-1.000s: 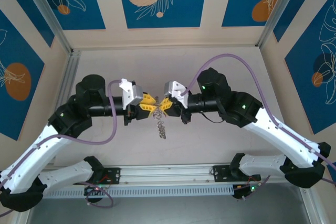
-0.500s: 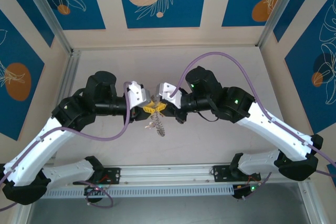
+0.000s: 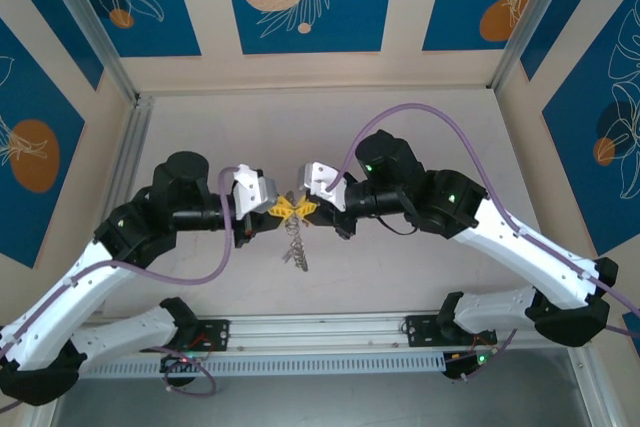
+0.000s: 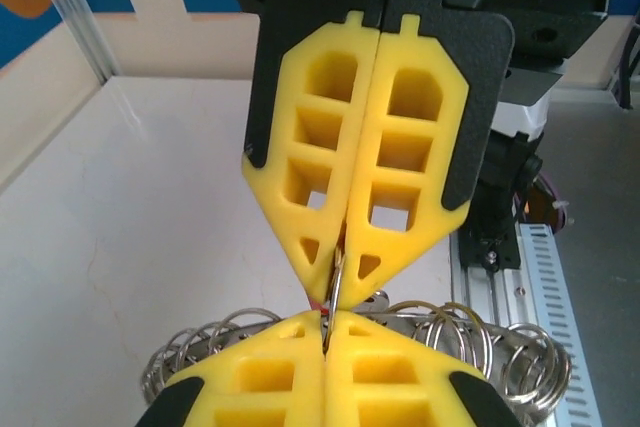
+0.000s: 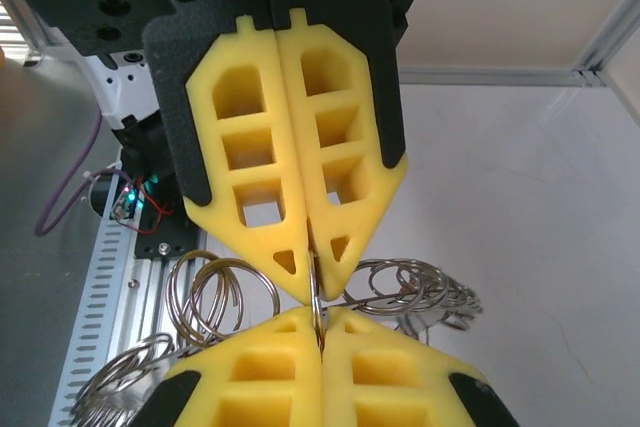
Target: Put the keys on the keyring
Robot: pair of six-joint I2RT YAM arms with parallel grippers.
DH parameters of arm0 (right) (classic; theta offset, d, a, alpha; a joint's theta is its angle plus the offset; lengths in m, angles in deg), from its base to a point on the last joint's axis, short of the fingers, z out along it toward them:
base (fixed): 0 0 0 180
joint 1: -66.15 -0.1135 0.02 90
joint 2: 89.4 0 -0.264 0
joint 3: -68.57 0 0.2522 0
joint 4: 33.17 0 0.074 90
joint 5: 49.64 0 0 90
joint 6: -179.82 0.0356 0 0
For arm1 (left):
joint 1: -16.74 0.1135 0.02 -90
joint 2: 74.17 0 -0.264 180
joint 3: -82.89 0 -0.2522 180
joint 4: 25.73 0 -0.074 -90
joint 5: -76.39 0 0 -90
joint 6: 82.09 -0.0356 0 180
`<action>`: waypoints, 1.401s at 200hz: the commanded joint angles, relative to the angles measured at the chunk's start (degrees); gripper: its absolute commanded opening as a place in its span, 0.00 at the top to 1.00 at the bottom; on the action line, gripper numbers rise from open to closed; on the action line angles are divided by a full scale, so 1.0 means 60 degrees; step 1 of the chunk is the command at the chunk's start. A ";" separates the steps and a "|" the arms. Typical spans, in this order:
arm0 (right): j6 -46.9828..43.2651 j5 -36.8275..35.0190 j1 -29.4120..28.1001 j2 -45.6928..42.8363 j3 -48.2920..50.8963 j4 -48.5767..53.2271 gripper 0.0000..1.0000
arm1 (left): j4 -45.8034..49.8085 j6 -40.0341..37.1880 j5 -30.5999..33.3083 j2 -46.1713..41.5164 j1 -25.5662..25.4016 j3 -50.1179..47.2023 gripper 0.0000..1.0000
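Hanging between the two arms near the centre of the top view, the keyring (image 3: 295, 245) presents as a thin silvery wire loop carrying a crowded bunch of small metal rings. The bunch dangles toward 6 o'clock from the pinch point, over the white table (image 3: 200, 127). The left gripper (image 3: 283, 210) reaches in from 9 o'clock and the right gripper (image 3: 303, 206) from 3 o'clock, and their yellow tips meet nose to nose. Both pairs of fingers are pressed fully together, each nipping the same thin wire of the keyring at its seam. In the left wrist view the wire runs from the left gripper's seam at 6 o'clock up into the right gripper's tips at 12 o'clock, with coils fanned out toward 4 and 8 o'clock. A red speck (image 4: 318, 302) sits at that seam, too small to identify.
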 commanded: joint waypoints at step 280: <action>0.0796 0.1338 0.0515 -0.1922 0.1580 -0.2226 1.00 | -0.2380 0.1725 -0.1685 -0.0266 0.0388 -0.0411 0.82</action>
